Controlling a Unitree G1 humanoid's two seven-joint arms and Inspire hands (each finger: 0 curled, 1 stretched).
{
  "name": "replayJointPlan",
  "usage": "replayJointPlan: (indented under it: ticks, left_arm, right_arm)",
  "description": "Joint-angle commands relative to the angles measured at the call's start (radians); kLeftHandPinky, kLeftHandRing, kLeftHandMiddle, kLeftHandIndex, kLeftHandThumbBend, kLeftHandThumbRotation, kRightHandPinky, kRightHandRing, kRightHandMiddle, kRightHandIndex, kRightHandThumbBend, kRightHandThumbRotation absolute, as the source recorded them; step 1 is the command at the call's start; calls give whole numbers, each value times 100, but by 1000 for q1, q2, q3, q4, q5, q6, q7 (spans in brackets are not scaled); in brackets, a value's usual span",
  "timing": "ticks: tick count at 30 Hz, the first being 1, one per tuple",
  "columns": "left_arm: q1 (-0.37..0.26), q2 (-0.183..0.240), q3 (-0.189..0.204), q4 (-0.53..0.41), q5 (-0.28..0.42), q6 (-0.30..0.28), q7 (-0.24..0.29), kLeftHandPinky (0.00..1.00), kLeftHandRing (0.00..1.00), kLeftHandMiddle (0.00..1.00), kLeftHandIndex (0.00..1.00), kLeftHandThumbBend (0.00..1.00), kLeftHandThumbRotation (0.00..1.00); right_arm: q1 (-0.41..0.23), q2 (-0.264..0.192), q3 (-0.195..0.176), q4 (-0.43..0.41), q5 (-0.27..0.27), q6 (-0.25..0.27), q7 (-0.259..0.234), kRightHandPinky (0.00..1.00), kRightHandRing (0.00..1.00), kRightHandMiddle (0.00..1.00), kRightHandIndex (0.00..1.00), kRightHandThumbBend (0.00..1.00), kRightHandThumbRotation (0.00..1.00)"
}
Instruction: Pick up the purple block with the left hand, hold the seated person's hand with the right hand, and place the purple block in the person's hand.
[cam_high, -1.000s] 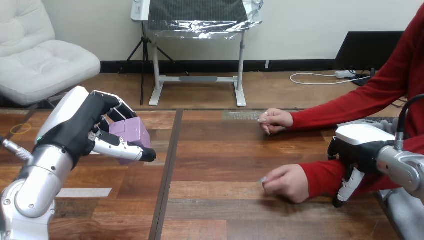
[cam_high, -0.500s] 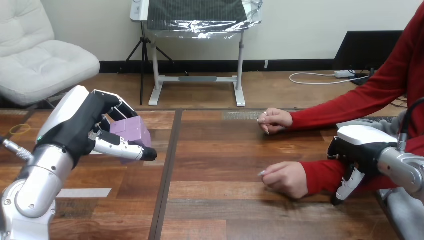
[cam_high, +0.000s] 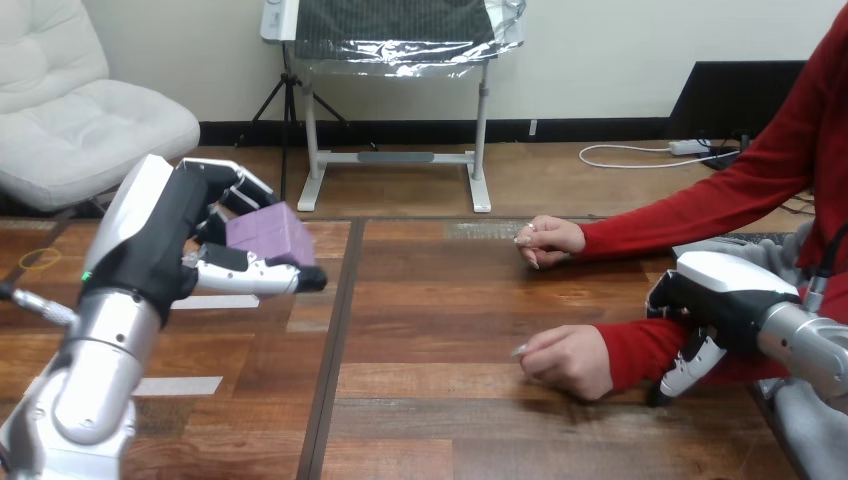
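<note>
Clutching purple block (cam_high: 268, 233) in left hand (cam_high: 155, 235); right hand (cam_high: 720, 290) over person's forearm (cam_high: 640, 348).

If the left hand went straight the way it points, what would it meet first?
Likely the person's farther hand; the left hand, holding the purple block, points right, but depth is unclear.

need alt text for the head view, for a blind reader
The left hand holds a purple block above the table's left side. At the right, the right hand lies over a seated person's forearm; their nearer hand and farther hand rest on the table.
</note>
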Motion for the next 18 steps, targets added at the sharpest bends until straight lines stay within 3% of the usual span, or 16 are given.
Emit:
replayJointPlan:
  ticks: [1, 4, 18]
  left_arm:
    - [-50, -47, 23, 44, -25, -34, 48, 32, 34, 38, 40, 85, 0]
    - [-56, -64, 17, 53, -27, -19, 62, 32, 34, 38, 40, 84, 0]
    - [-94, -133, -9, 156, -47, -69, 101, 34, 36, 40, 41, 80, 0]
  right_arm:
    - [8, -4, -39, -73, 47, -44, 13, 27, 32, 39, 40, 88, 5]
    - [15, -10, -52, -94, 61, -62, 19, 25, 31, 37, 39, 87, 5]
    - [50, -20, -105, -197, 127, -104, 43, 28, 31, 36, 36, 86, 4]
